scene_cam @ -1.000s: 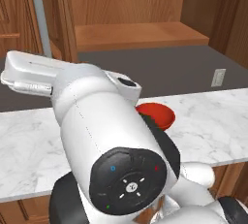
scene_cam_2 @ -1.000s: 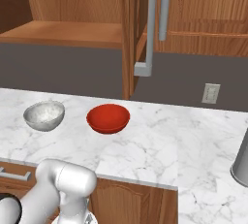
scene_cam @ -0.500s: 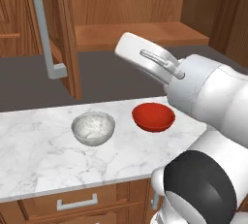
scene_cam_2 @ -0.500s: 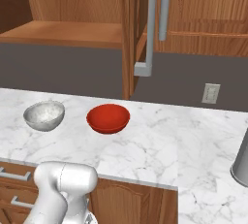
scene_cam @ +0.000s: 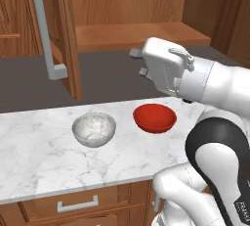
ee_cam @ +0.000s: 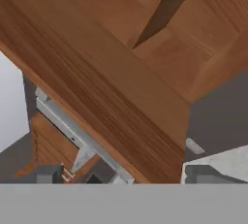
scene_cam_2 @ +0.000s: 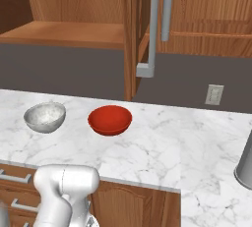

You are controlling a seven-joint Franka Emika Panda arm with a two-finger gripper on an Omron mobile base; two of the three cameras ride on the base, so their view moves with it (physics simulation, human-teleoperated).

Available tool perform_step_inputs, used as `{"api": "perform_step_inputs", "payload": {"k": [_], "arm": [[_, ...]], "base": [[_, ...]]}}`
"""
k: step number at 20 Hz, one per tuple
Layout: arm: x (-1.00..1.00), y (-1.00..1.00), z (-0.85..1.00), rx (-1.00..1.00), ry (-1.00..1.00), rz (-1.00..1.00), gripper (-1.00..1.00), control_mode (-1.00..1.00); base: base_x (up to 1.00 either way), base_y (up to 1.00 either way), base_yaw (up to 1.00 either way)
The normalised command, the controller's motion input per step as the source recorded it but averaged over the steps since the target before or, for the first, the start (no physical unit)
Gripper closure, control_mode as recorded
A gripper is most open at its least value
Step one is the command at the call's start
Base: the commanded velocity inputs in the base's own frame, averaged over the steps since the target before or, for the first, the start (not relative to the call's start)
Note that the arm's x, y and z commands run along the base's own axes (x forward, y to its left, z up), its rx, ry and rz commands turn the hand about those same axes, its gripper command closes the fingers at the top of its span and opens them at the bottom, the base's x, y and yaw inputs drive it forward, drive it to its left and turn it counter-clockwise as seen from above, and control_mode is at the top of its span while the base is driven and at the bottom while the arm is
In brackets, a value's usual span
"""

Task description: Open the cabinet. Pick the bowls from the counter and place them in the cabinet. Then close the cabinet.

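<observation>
The cabinet [scene_cam: 132, 34] stands open, its left door [scene_cam: 66, 34] swung out with a long grey bar handle [scene_cam: 46, 29]. On the counter [scene_cam: 44, 156] sit two bowls: a speckled grey-white one [scene_cam: 94, 129] and a glossy red one [scene_cam: 155, 118]. They also show from the right as the marble bowl [scene_cam_2: 45, 116] and the red bowl [scene_cam_2: 110, 119]. My gripper [scene_cam: 138, 62] hovers short of the counter, below the shelf's front edge, open and holding nothing. In the hand view its tips [ee_cam: 126, 174] stand wide apart before the tilted cabinet door [ee_cam: 97, 82] and handle [ee_cam: 72, 131].
A wall outlet [scene_cam_2: 214, 94] sits on the dark backsplash. A grey metal vessel [scene_cam_2: 244, 164] stands at the counter's far right. Drawers with short handles [scene_cam: 75, 204] run under the counter. The second cabinet door's handle [scene_cam_2: 166, 10] hangs to the right.
The arm has swung from the left of the view across to the right. Both bowls have stayed put. The jaws remain open.
</observation>
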Motion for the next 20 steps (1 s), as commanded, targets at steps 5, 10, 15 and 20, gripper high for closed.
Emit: {"api": "perform_step_inputs", "payload": {"k": [5,10,15,20], "arm": [[0.56,0.18,-0.47,0.24,0.11,0.22,-1.0,-1.0],[0.6,0.71,-0.5,0.23,0.12,0.11,-1.0,-1.0],[0.82,0.47,-0.22,0.27,0.19,0.07,-1.0,-1.0],[0.99,0.79,-0.3,0.15,0.28,0.07,-1.0,-1.0]], "base": [[0.0,0.0,0.0],[0.0,0.0,0.0],[0.0,0.0,0.0],[0.0,0.0,0.0]]}}
